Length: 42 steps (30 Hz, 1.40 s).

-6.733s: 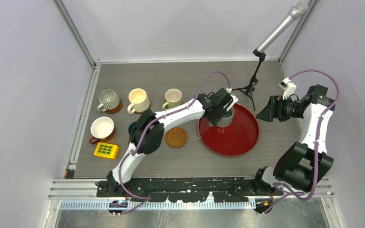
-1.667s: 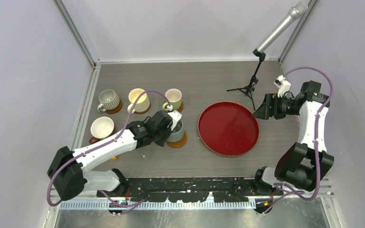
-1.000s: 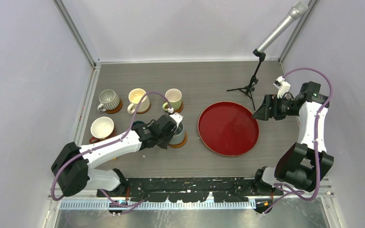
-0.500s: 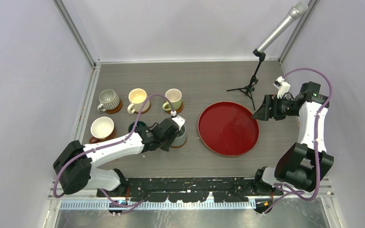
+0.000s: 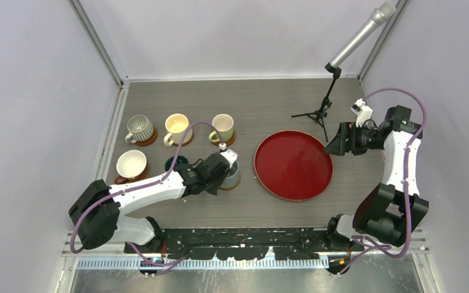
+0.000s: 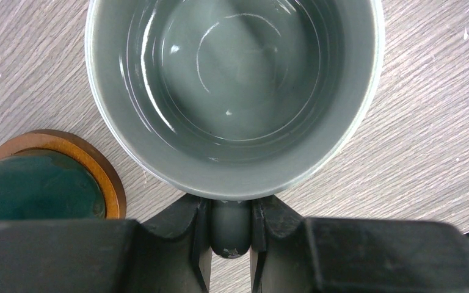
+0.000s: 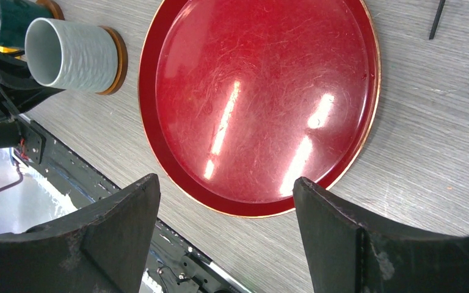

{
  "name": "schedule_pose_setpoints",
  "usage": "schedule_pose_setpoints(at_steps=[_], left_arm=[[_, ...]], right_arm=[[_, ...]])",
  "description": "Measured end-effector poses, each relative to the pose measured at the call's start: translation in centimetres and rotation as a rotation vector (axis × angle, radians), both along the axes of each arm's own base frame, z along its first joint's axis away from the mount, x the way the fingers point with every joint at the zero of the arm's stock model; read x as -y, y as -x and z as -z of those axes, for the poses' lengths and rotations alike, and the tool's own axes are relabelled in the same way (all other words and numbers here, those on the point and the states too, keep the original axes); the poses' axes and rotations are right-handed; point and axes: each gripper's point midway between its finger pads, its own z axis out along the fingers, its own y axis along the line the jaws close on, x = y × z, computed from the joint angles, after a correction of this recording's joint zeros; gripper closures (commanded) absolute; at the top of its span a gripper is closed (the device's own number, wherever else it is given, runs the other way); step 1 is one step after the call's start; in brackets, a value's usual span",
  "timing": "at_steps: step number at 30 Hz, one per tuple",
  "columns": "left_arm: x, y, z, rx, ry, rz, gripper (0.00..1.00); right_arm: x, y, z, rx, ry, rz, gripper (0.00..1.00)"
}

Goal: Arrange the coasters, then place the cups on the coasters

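Left wrist view alone showed the left gripper (image 6: pixel 231 221) closed on the handle of the grey-blue mug (image 6: pixel 232 91), while the right gripper (image 7: pixel 225 183) stood wide open and empty near the red tray (image 7: pixel 262 91).

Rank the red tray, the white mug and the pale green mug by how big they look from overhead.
1. red tray, by far
2. white mug
3. pale green mug, a little smaller, though it stands farther from the camera
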Motion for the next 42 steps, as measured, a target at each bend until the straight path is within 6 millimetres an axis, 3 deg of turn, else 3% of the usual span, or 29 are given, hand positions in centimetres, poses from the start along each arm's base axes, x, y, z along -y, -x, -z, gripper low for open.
schedule_pose_setpoints(at_steps=[2,9,16,22,26,35,42], left_arm=[[0.0,0.0,0.0,0.002,0.002,-0.001,0.83],[0.1,-0.1,0.2,0.003,0.004,-0.001,0.72],[0.5,-0.3,0.0,0.012,0.018,0.015,0.55],[0.7,-0.1,0.0,0.004,0.023,0.035,0.28],[0.8,0.2,0.0,-0.011,0.026,0.048,0.19],[0.9,0.4,-2.3,-0.023,0.039,0.080,0.16],[-1.2,-0.8,-5.2,-0.013,0.048,0.050,0.37]], right_arm=[[-0.1,0.1,0.2,-0.004,-0.002,0.000,0.16],[-0.3,0.5,0.7,-0.021,-0.011,0.000,0.16],[-0.3,0.6,0.7,-0.020,-0.010,-0.002,0.16],[-0.3,0.6,0.7,-0.020,-0.009,-0.003,0.16],[-0.3,0.6,0.7,-0.021,-0.010,-0.004,0.16],[-0.3,0.7,0.7,-0.019,-0.007,-0.010,0.16],[-0.3,0.7,0.7,-0.018,-0.005,-0.015,0.16]])
